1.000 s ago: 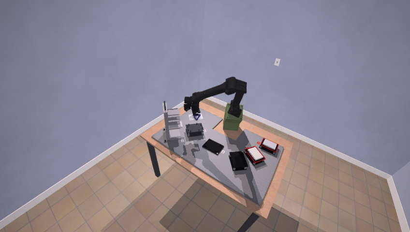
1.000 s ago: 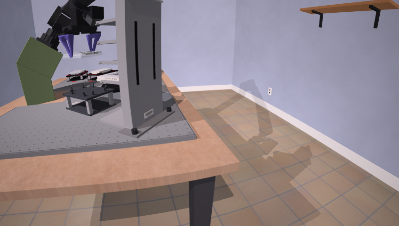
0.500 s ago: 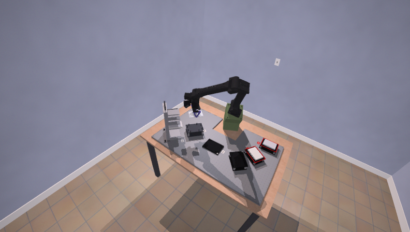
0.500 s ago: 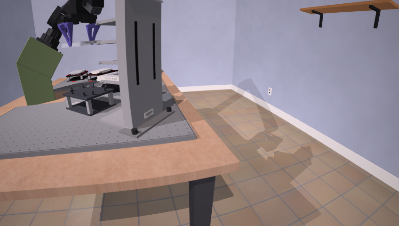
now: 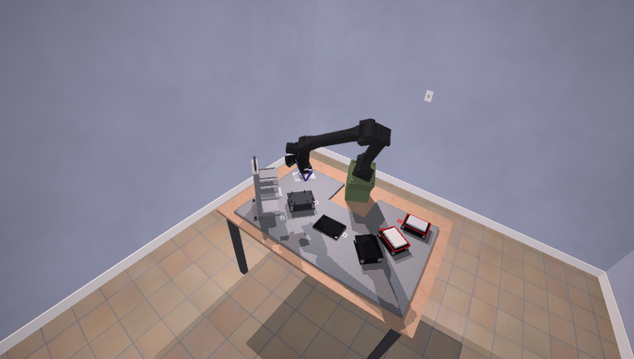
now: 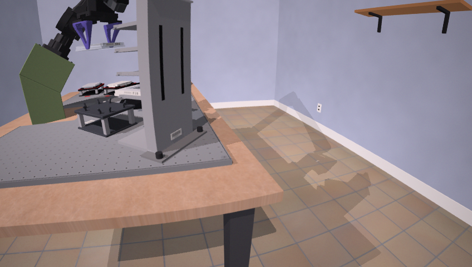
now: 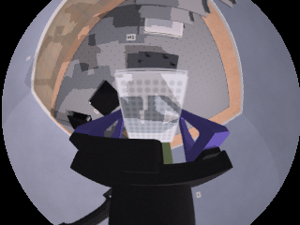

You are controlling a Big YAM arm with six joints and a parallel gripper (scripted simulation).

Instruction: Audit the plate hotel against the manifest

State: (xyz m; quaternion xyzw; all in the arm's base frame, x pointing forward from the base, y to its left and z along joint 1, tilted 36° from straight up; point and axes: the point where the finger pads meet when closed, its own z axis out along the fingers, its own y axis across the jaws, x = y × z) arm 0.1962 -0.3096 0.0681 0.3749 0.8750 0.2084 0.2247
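My gripper [image 5: 306,174] is shut on a clear well plate [image 5: 304,176] and holds it flat in the air, in front of the upper shelves of the plate hotel H1 [image 5: 265,191]. In the exterior view the purple fingers [image 6: 98,35] grip the plate [image 6: 99,46] by its long sides, level with an upper shelf of the hotel [image 6: 165,72]. The wrist view shows the plate [image 7: 152,103] between the fingers, with the deck far below. A white plate [image 6: 129,93] lies in the hotel's bottom slot. The other shelves look bare from here.
A raised black nest [image 5: 300,200] with locator pins stands beside the hotel, below the gripper. A flat black nest [image 5: 329,226] and another black nest [image 5: 368,247] lie mid-deck. Two red-framed nests [image 5: 394,238] [image 5: 416,224] each hold a white plate. The green arm pedestal [image 5: 360,182] stands at the back.
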